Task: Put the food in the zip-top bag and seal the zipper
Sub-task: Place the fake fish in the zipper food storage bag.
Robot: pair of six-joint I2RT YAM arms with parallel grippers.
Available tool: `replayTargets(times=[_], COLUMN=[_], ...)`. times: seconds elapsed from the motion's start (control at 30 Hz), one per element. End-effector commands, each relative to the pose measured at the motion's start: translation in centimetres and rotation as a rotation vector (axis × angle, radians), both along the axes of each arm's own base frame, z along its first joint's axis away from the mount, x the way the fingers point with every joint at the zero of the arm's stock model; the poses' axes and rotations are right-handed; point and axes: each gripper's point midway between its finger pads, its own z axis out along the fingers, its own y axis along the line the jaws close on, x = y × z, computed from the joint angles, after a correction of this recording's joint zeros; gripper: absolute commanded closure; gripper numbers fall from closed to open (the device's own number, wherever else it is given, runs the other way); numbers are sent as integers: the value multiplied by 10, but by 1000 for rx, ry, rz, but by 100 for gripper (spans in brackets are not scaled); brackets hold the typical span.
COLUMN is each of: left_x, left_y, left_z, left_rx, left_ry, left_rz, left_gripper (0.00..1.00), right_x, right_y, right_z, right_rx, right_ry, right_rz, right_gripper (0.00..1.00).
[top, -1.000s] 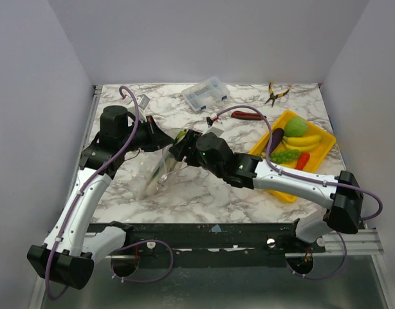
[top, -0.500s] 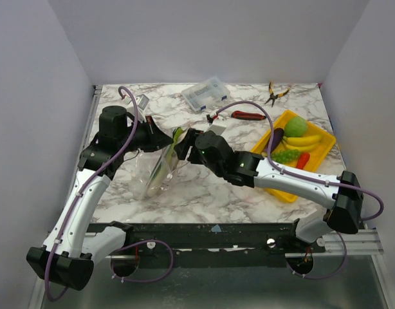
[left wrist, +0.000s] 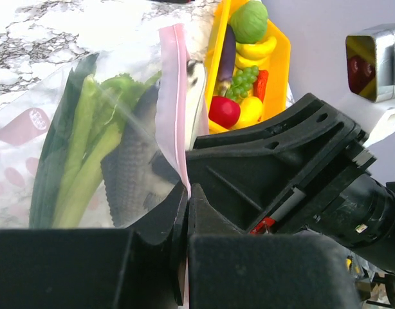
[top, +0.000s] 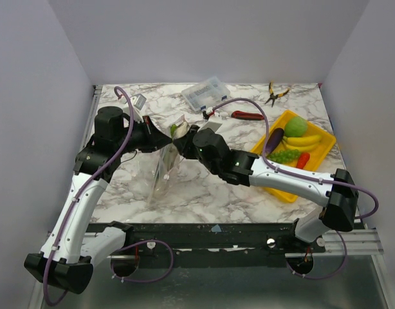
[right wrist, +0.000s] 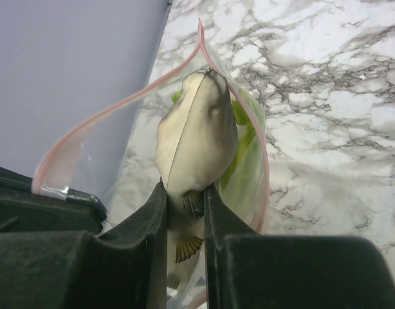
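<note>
The right gripper (right wrist: 184, 193) was clamped on a toy fish (right wrist: 197, 129). Its two fingers pressed the body near the small belly fins, and the pale belly faced the wrist camera. The far end of the fish had passed between the two lips of the zipper (left wrist: 174, 96) and was inside the open mouth of the zip-top bag (top: 164, 170).

The left gripper (left wrist: 186, 193) was shut on the zipper at one side of the mouth and held that edge up. The bag hung from it, with its lower end reaching the marble table (top: 204, 187). Inside the bag a celery stalk (left wrist: 82, 154) lay just beside the grey scaled body of the fish.

In the top view the two grippers met above the left-centre part of the table, very near each other. The other food was well apart, to the right, in a yellow tray (top: 321, 153): a green ball (top: 296, 125), an eggplant (top: 275, 136), a tomato (left wrist: 223, 111) and yellow pieces (top: 303, 140). A clear compartment box (top: 205, 92) and a red-handled tool (top: 248, 116) lay near the far edge.
</note>
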Motion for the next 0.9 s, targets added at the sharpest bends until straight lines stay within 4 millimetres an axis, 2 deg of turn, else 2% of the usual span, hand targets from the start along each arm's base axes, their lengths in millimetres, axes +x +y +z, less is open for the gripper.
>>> replayTargets(times=[0.0,0.07,0.2,0.3,0.43,0.57,0.67,0.73,0.8,0.83,0.87], left_x=[-6,-5,-4,-1,3,6,8,9,11,11,12], left_y=[0,2,4,6,10,10,11,11,11,12,12], left_z=[26,26,24,24,31,38,42,42,41,40,39], left_rx=[-26,-19,-9,-13,-31,-53,-57,-51,-43,-39,-34], left_ry=[-73,-74,-71,-64,-53,-44,-49,-52,-57,-58,-60], left_rz=[-2,8,24,48,102,126,136,135,136,134,132], left_gripper=[100,100,100,100,100,100,100,100,100,100,100], right_x=[19,23,29,29,12,-1,-8,-13,-18,-18,-18], right_y=[-8,-14,-24,-17,4,8,12,17,20,19,19], right_z=[34,43,57,63,54,44,40,36,38,31,35], right_rx=[69,72,73,79,59,51,42,42,45,16,5], right_ry=[-117,-158,-236,-293,-383,-435,-426,-380,-315,-272,-243], right_rz=[-101,-128,-168,-132,-5,44,97,131,154,151,145], right_gripper=[91,100,100,100,100,100,93,84,69,59,53])
